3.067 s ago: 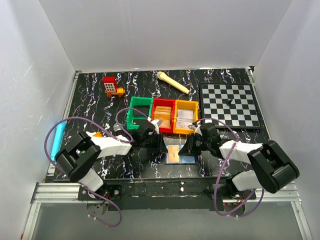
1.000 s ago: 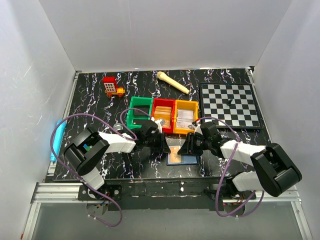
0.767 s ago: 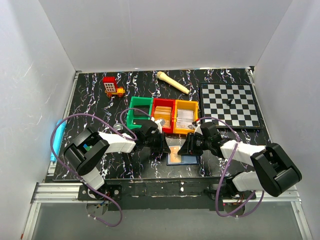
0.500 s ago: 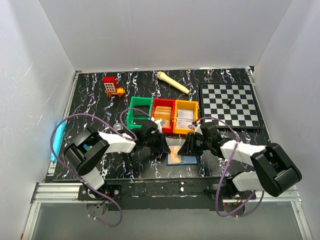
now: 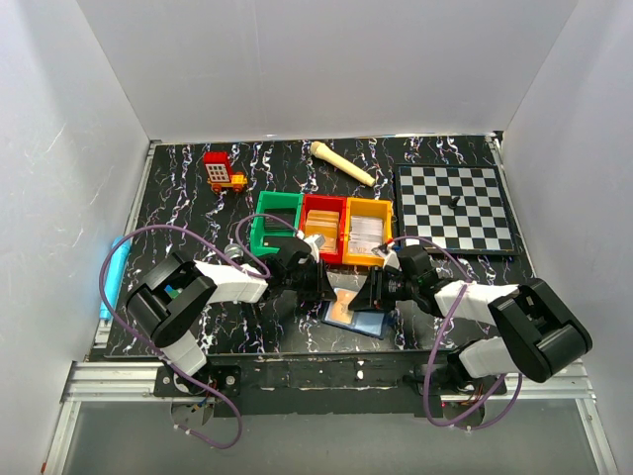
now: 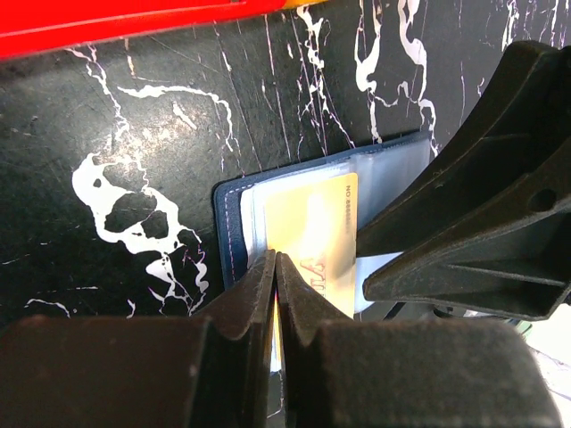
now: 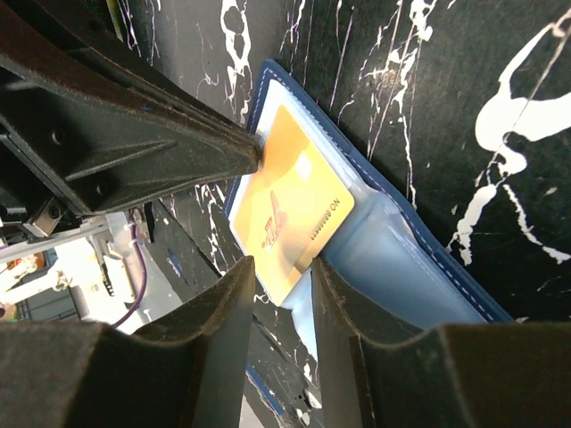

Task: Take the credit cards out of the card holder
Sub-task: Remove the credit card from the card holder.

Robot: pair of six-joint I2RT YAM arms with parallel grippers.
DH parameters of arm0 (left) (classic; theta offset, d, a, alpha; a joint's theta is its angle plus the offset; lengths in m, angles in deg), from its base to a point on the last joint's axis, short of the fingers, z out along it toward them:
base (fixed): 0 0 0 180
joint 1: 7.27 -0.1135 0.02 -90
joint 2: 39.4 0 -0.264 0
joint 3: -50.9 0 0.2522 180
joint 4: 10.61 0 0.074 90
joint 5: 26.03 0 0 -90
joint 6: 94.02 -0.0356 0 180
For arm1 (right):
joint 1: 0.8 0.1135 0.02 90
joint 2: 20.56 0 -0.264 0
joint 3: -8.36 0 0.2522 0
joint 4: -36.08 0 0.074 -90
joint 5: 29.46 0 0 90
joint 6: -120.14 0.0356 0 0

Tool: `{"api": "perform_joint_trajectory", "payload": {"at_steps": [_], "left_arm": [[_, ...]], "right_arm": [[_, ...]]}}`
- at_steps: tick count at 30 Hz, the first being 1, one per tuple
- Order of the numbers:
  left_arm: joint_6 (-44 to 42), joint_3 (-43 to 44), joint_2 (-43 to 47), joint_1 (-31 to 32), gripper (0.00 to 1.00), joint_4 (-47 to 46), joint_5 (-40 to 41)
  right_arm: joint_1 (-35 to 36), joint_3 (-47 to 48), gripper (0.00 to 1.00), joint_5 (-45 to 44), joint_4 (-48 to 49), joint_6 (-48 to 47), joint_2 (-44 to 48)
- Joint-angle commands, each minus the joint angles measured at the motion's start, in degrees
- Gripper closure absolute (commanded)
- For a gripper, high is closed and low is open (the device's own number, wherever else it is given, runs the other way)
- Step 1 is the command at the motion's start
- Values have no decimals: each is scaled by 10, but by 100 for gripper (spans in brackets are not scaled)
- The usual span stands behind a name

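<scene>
Left jaws are pressing fully closed, tips touching the yellow card (image 7: 285, 214); right jaws are standing apart astride its end, grip unclear. Beneath both, the open card holder (image 7: 401, 241) is lying on the desk (image 5: 198, 208), just nearward of the red bin (image 5: 323, 201).

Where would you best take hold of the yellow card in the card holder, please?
I'd pinch the yellow card at its bare end away from the clear sleeve, coming in low from that side: it lies flat, still mostly inside the sleeve.
</scene>
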Motion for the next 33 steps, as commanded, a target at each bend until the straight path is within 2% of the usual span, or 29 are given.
{"api": "perform_joint_trajectory", "payload": {"at_steps": [1, 20, 33], "left_arm": [[1, -15, 0, 4, 97, -4, 4], [10, -56, 58, 4, 97, 3, 17], [9, -55, 54, 4, 95, 6, 16]], "right_arm": [[2, -3, 60, 28, 71, 20, -4], [1, 1, 59, 6, 93, 45, -24], [1, 1, 59, 34, 141, 66, -46]]}}
